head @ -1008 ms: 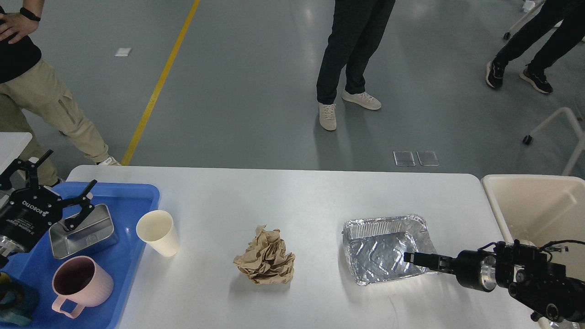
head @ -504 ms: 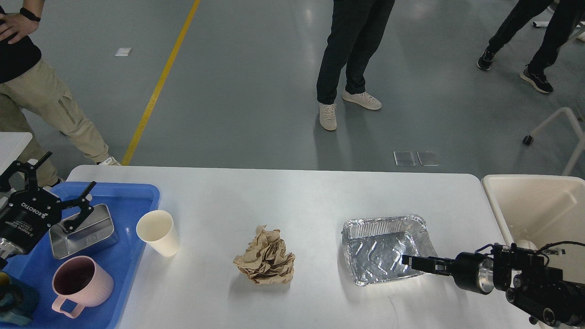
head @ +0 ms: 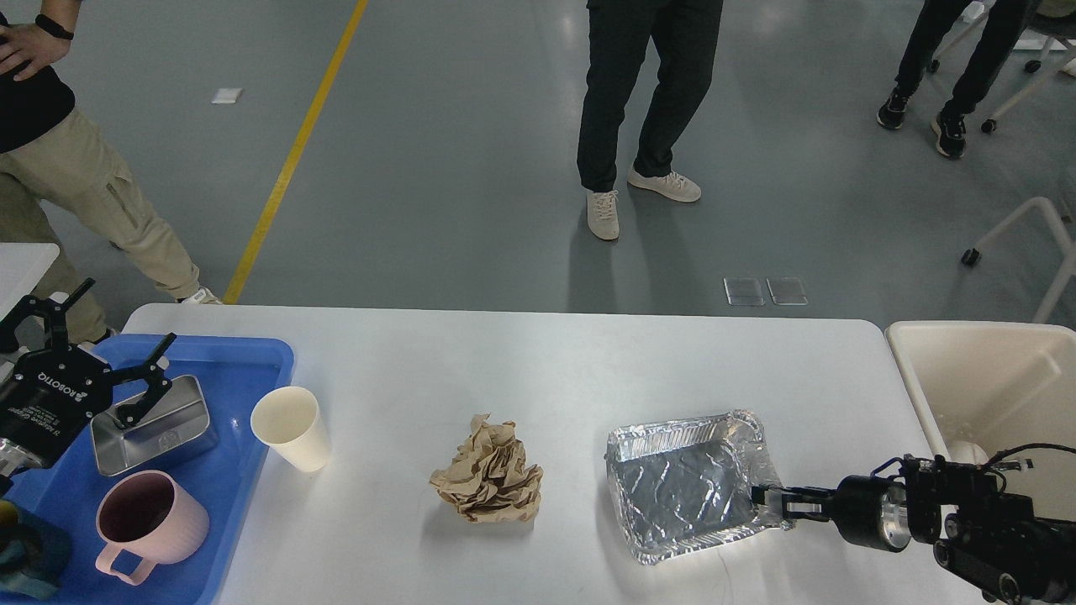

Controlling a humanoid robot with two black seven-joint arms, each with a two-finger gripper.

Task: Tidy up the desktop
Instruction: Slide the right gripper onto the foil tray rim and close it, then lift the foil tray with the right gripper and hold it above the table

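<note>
The white desktop [head: 546, 370] holds a crumpled brown paper ball [head: 487, 470] at the middle, a cream paper cup [head: 290, 427] to its left and a silver foil tray [head: 685, 486] to its right. My right gripper [head: 772, 499] reaches in from the right; its fingers sit on the foil tray's right wall, shut on it, and the tray is tilted and turned. My left gripper [head: 109, 336] is open and empty, above the blue tray [head: 244, 361] at the left.
The blue tray holds a steel box [head: 151, 433], a pink mug [head: 147, 521] and a dark object at its front corner. A beige bin [head: 992, 386] stands off the desktop's right end. People stand on the floor beyond the far edge.
The foil tray has shifted left and toward me and turned, its right wall now between my right gripper's fingers. My right gripper dropped slightly. My left arm has hardly moved.
</note>
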